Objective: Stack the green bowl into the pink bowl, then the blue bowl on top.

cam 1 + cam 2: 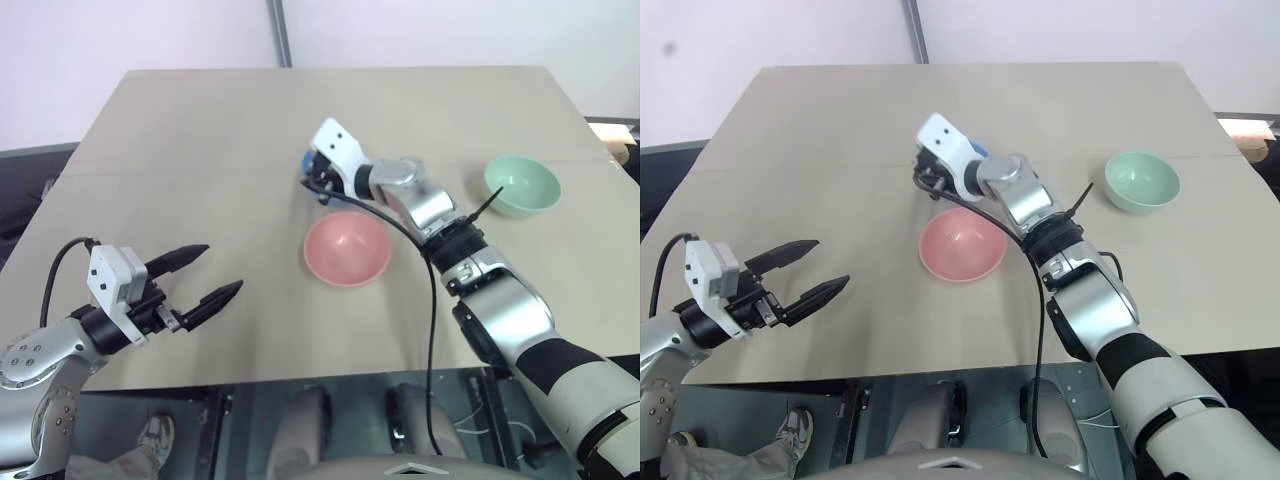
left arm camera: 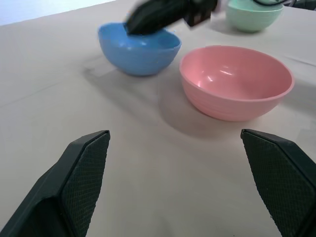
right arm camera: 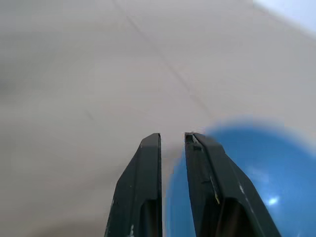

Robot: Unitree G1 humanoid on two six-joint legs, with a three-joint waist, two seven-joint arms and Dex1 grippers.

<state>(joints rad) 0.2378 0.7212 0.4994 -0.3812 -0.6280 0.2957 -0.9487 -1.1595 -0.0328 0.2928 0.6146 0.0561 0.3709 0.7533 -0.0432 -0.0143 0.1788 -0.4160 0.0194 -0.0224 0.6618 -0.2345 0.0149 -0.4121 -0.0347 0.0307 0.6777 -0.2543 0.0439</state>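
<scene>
Your right gripper is empty above the blue bowl's rim just behind the pink bowl, left gripper spread idle, green bowl well right; the plastic looks light, stiff, slippery, so grip the rim.

The left arm, silver-jointed with a white wrist block, is reaching in low from the near left, its forearm lying roughly level and angling toward the middle. The left gripper, a pair of tapered black fingers with cross-hatched pads, is holding its jaws spread wide with nothing between them. The right arm, silver and black with a black cable running along it, is stretching far forward and across toward the left, elbow extended. The right gripper, seen from its own wrist, is showing its two black fingers drawn nearly parallel, a narrow slit between the tips.
</scene>
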